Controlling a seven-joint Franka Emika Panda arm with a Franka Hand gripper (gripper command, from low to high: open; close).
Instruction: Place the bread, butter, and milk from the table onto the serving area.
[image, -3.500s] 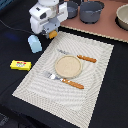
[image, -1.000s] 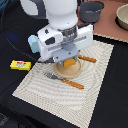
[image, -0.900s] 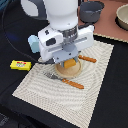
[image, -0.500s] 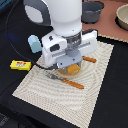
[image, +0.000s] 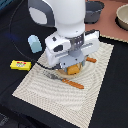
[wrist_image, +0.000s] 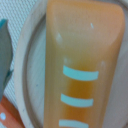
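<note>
Bread over the plate.
The tool (image: 73, 66) sits low over the bread (wrist_image: 82, 65) on the plate (wrist_image: 31, 75); its jaws are opening.

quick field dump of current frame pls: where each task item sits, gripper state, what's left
bread: small golden-orange loaf with pale scored lines, over the round tan plate
butter: flat yellow packet, on dark table, off the mat
milk: pale-blue carton, on table, off the mat
serving area: beige striped placemat
gripper: low over the plate, jaws opening
remaining: butter, milk
</note>
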